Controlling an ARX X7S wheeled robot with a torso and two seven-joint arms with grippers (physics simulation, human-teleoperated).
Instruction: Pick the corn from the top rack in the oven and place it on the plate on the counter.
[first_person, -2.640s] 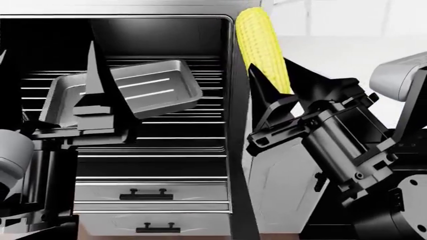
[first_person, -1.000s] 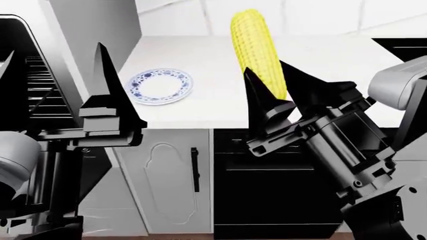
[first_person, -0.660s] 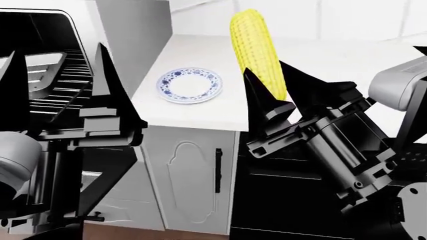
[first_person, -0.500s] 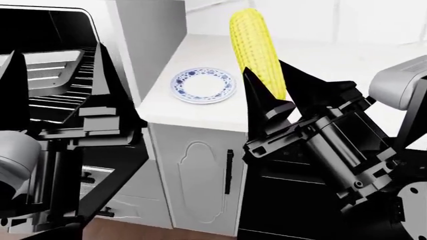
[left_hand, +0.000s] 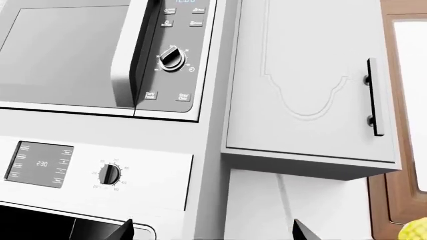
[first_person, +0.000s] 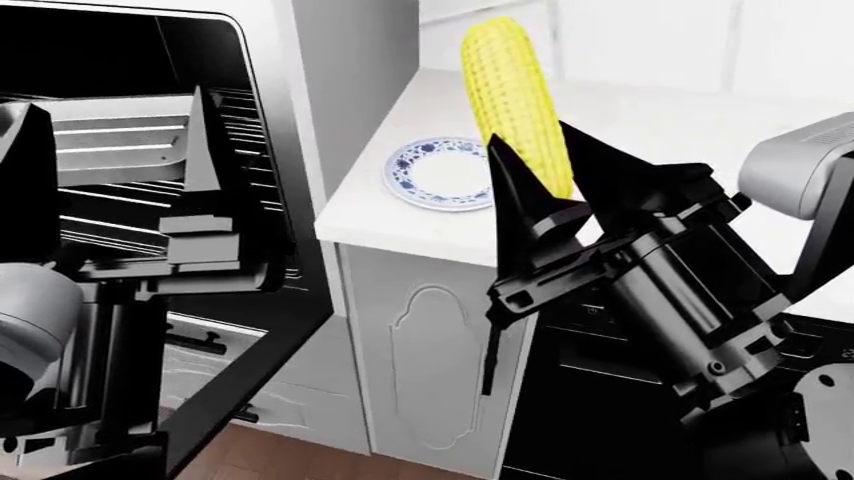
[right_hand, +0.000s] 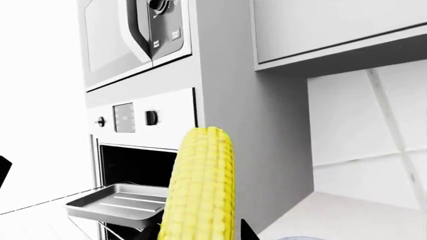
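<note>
While our right tool (first_person: 541, 185) clamps the lower part of the corn (first_person: 515, 95), the cob stands nearly upright, its tip toward twelve o'clock in the head view, raised over the counter (first_person: 627, 150). Just at nine o'clock of the cob, partly behind it, lies the plate (first_person: 434, 172), bare, near the counter's edge. Our right arm slants up from four o'clock, its wrist tilted back. Farther out at nine o'clock the oven (first_person: 174, 120) stands open, a grey baking tray (right_hand: 120, 199) on its wire racks. Our left tool (first_person: 114, 160) points upward before the cavity, prongs spread wide, holding nothing.
</note>
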